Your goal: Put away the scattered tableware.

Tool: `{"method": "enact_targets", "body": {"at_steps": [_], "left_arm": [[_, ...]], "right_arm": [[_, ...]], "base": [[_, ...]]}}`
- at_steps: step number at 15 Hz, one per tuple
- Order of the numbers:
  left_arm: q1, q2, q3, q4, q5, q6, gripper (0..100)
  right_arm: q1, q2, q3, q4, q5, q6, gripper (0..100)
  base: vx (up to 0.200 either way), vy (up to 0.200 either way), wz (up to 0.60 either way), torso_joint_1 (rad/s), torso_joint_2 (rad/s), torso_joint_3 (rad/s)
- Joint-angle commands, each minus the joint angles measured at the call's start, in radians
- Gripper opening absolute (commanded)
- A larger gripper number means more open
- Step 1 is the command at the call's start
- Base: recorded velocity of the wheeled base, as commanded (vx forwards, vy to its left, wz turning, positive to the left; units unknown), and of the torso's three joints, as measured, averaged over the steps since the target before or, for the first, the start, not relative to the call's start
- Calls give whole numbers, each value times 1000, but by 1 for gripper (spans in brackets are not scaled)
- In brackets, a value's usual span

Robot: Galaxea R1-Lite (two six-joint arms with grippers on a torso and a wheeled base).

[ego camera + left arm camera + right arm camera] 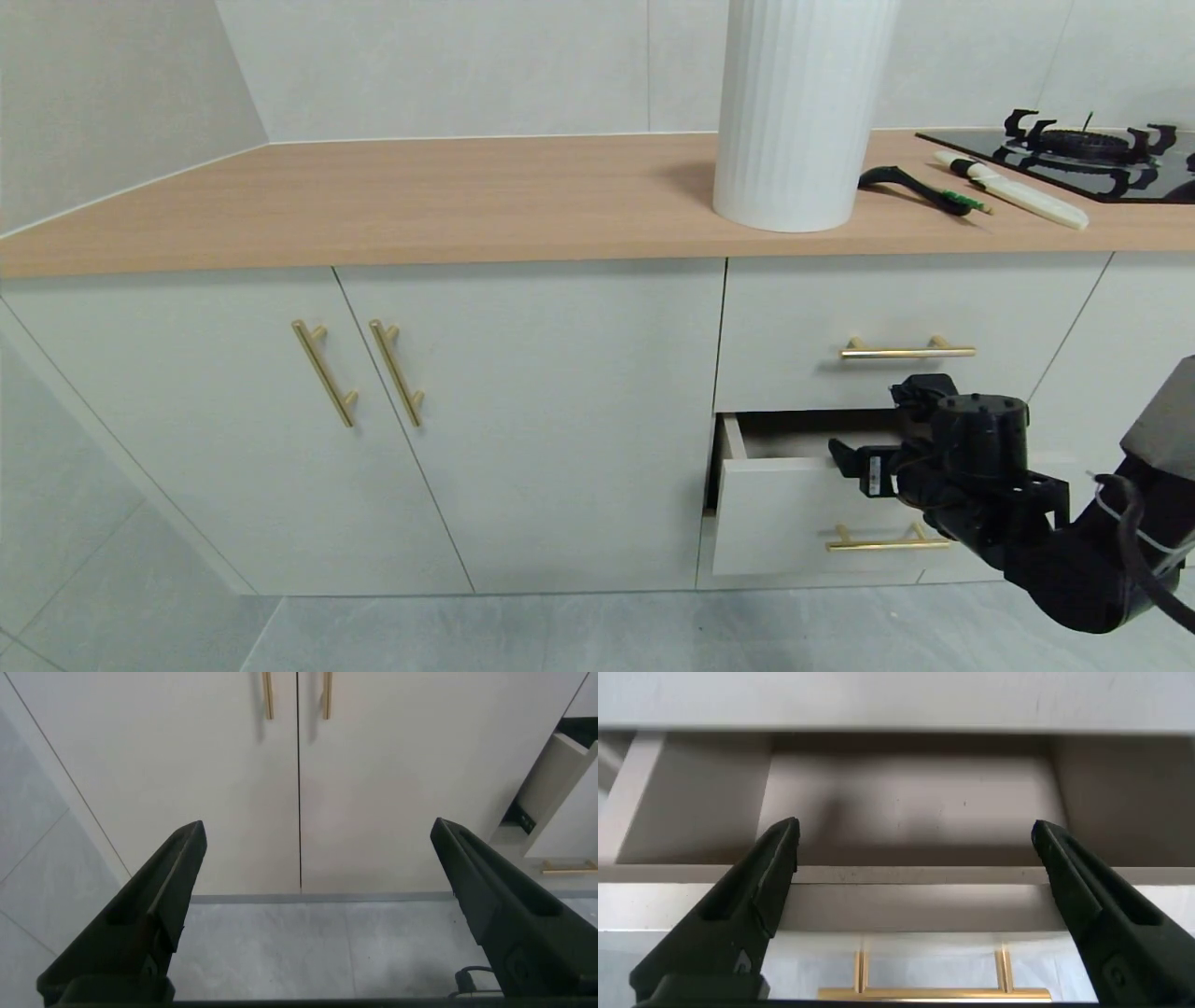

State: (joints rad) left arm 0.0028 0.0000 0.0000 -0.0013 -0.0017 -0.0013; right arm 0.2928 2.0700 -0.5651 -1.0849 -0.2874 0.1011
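Two utensils lie on the wooden counter (420,201) at the right: a black one with a green tip (920,191) and a long white one (1018,198). Below them the lower drawer (794,513) is pulled partly out. My right gripper (882,425) is at the drawer's top edge, open and holding nothing. In the right wrist view the right gripper (915,835) faces the bare drawer interior (906,803), above the gold handle (934,994). My left gripper (318,835) is open and holding nothing, low before the double cabinet doors (299,775).
A tall white ribbed cylinder (798,112) stands on the counter beside the utensils. A black gas hob (1083,154) is at the far right. The upper drawer (906,327) is closed. Grey tiled floor (560,635) runs in front of the cabinets.
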Motion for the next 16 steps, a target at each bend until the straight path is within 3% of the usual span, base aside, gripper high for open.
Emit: {"method": "enact_targets", "body": {"at_steps": [1, 8, 16], "left_arm": [[0, 2, 0, 0, 0, 0, 100], [0, 2, 0, 0, 0, 0, 100], [0, 2, 0, 0, 0, 0, 100]], "right_arm": [[0, -87, 5, 79, 1, -3, 100], [19, -311, -24, 553, 85, -3, 100], [31, -358, -84, 866, 113, -7, 100]], "base": [[0, 0, 0, 0, 0, 0], [0, 0, 0, 0, 0, 0], [0, 0, 0, 0, 0, 0]]}}
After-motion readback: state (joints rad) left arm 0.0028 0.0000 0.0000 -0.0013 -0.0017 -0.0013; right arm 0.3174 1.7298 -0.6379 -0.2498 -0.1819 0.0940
